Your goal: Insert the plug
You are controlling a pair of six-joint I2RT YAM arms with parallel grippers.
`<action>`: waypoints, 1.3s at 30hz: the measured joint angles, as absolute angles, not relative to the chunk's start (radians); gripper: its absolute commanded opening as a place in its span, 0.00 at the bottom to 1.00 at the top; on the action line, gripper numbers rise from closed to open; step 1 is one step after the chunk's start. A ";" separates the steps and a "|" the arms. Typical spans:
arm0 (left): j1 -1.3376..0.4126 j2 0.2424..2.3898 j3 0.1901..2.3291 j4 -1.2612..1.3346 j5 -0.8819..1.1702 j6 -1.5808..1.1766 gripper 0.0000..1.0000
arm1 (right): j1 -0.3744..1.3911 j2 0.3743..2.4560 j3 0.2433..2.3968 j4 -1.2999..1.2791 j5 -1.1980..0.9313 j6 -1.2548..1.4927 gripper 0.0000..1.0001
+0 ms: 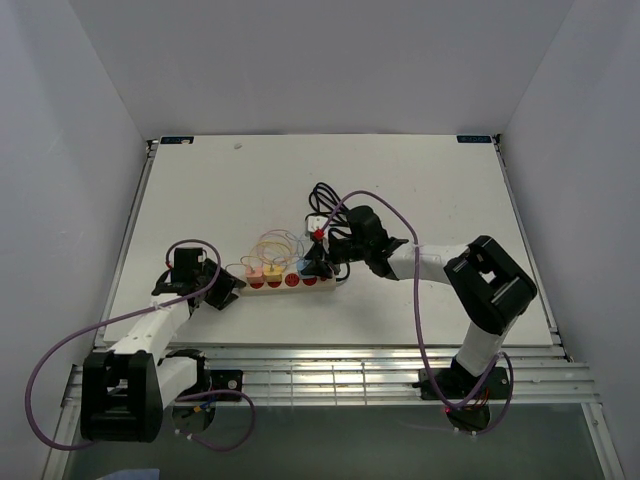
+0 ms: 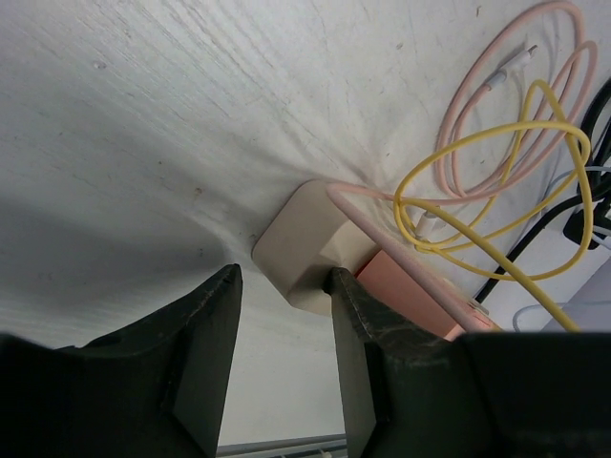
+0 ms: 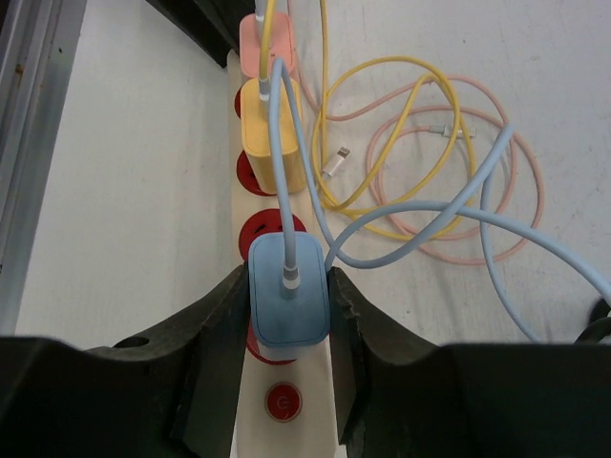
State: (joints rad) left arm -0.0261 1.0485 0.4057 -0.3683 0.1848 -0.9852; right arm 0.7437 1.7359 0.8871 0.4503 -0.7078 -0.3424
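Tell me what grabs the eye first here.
The right gripper clamps a pale blue square charger plug over the cream power strip with red sockets, mid-table. Further along the strip sit a yellow charger plug and a pink charger plug, their yellow, pink and blue cables looping in a tangle beside it. The left gripper sits open at the strip's other end.

Left end effector (image 2: pixel 284 305) spread, right (image 3: pixel 289 296) — clamped

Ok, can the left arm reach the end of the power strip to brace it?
Probably yes: the left gripper is open with the end of the power strip right at its fingertips, and the pink cable loops over that end.
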 measured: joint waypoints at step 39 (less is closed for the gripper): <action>-0.015 1.047 0.387 -0.310 0.208 -0.965 0.50 | 0.749 1.705 0.846 0.451 -0.630 -0.449 0.08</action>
